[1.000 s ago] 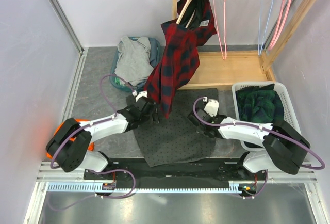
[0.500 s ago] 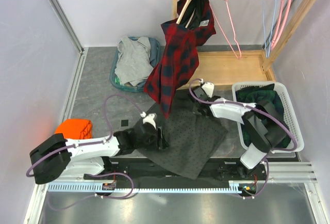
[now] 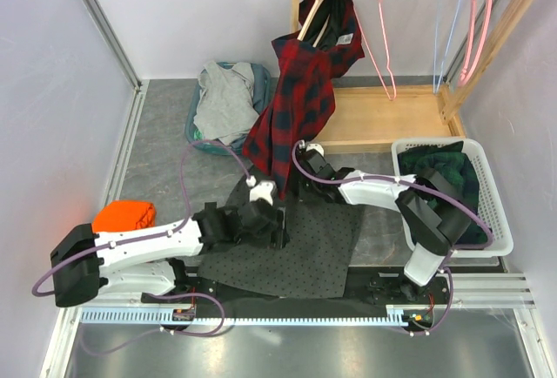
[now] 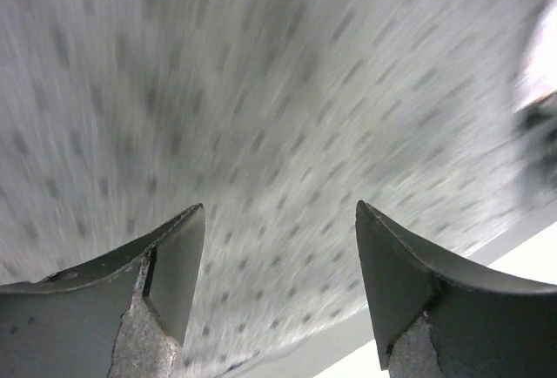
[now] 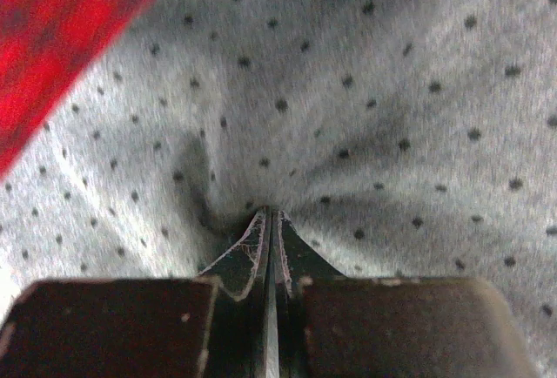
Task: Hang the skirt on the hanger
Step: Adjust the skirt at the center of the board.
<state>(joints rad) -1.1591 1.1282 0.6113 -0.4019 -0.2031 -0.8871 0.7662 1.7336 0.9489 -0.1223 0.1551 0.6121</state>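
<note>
At the far left an orange cloth [image 3: 124,215] lies on the table [image 3: 161,156], well apart from the work. Your left arm reaches in from there, and the left gripper [image 4: 278,208] stands with its fingers spread wide and nothing between them; its wrist view is blurred, but only dotted grey cloth shows beyond the fingertips, so it hovers over the skirt [image 3: 300,256] without gripping it. Behind it, a teal basin [image 3: 197,138] holds grey clothes [image 3: 226,99]. The skirt itself lies spread on the table at the near edge, in front of both arm bases, its far edge drawn up towards the middle. Just above that edge hangs a red plaid shirt [image 3: 300,104] on a wooden hanger [image 3: 313,8], its hem reaching down to the skirt. Your right gripper [image 5: 271,212] sits at that far edge with its fingers pressed together, and the cloth puckers into folds right at the tips, so it looks pinched on a small fold of the skirt. Further right a pink hanger [image 3: 392,92] hangs bare on the wooden rack [image 3: 383,121], and a white basket [image 3: 487,195] of dark green plaid clothing [image 3: 444,178] stands at the right side.
</note>
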